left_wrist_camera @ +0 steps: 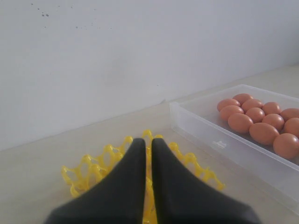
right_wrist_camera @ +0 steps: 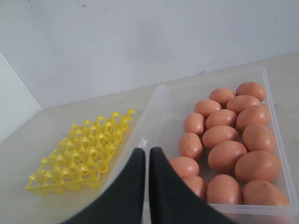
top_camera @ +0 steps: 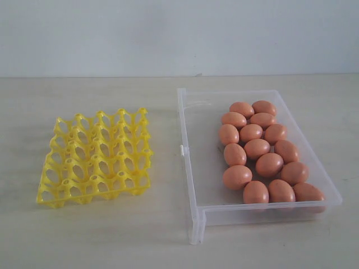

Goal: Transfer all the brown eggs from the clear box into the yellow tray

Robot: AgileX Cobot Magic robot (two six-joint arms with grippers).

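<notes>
Several brown eggs (top_camera: 257, 148) lie clustered along the right side of the clear box (top_camera: 193, 168), also seen as brown eggs (right_wrist_camera: 226, 156) in the clear box (right_wrist_camera: 154, 112) and brown eggs (left_wrist_camera: 264, 133) in the clear box (left_wrist_camera: 219, 144). The yellow tray (top_camera: 95, 159) rests on the table left of the box, its cups holding nothing. My left gripper (left_wrist_camera: 146, 142) is shut and holds nothing in front of the yellow tray (left_wrist_camera: 93, 170). My right gripper (right_wrist_camera: 147, 153) is shut, holding nothing, in front of the box's near side, with the yellow tray (right_wrist_camera: 81, 151) off to its side. Neither gripper shows in the exterior view.
A pale wooden table (top_camera: 84, 235) carries both containers, and a plain white wall (top_camera: 168, 33) stands behind it. The left edge of the box floor (top_camera: 205, 151) has no eggs on it.
</notes>
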